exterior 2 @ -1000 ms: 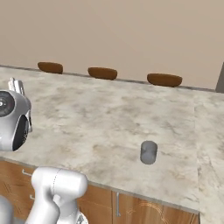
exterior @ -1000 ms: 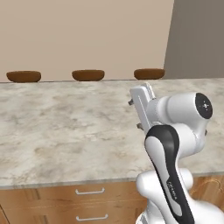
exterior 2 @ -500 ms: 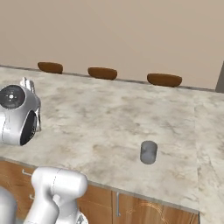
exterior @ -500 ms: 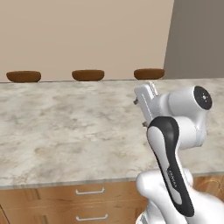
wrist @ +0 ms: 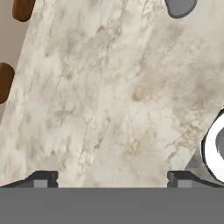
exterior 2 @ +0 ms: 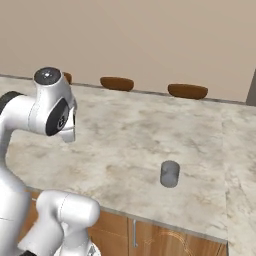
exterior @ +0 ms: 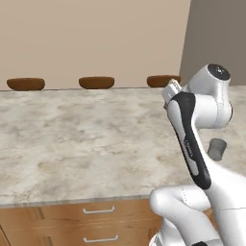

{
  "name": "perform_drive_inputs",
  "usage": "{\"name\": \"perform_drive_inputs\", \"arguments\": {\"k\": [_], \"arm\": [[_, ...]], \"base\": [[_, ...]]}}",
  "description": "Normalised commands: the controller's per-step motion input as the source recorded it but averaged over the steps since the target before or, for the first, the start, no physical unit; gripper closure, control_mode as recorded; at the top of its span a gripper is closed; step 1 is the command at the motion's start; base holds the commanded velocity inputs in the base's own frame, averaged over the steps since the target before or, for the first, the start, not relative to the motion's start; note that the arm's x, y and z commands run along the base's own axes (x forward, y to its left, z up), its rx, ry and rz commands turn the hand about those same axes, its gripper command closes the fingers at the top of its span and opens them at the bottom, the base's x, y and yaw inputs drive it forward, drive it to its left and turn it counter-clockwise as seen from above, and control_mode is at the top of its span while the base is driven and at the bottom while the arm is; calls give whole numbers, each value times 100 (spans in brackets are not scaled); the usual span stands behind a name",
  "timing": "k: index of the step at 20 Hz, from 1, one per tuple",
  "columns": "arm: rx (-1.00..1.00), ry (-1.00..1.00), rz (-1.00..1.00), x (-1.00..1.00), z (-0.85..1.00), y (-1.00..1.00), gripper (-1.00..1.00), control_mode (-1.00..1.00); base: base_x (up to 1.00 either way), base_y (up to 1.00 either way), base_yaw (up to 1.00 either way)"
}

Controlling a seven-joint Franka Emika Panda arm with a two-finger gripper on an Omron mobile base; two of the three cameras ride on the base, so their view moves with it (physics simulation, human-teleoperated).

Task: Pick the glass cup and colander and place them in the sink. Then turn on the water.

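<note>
A: On the marble table (exterior 2: 125, 135), near its front edge, the glass cup (exterior 2: 170, 173) is seen standing upright, alone, with bare surface all round it. Same cup is picked up at the right of the left base view (exterior: 217, 149), partly behind the arm, and at the top edge of the hand view (wrist: 179, 6).

B: Held by anything?

A: No. The hand (wrist: 109, 178) is carried well above the table, fingertips spread about as wide as they go, nothing between them. Cup is well apart from it, off to one side.

B: Why that pose?

A: Judged as an approach posture: jaws are kept wide so the tumbler can be straddled from above once the hand is brought over it. Camera is pointed down at bare marble, so alignment is not yet done.

B: Colander, sink, faucet?

A: Nothing that can be identified as any of them. First pick not started; whole task is judged to be at its opening step.

B: Anything else around?

A: Three brown stool seats (exterior 2: 187, 91) are lined up beyond the far edge of the table, wooden drawers (exterior: 98, 223) under the near edge. Neither is in the way.

B: Risk?

A: Cup is light and smooth; it could be tipped if clipped during descent.
</note>
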Motion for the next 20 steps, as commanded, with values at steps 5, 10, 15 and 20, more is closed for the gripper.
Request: {"name": "perform_drive_inputs", "arguments": {"k": [5,10,15,20], "arm": [[-10,21,-5,40,-4,-92,-100,-100],[-1,20,-3,34,-34,-98,-100,-100],[0,13,-4,10,-65,-100,-100,-100],[1,3,-7,0,-54,-100,-100,-100]], "base": [[0,0,0],[0,0,0],[0,0,0],[0,0,0]]}}
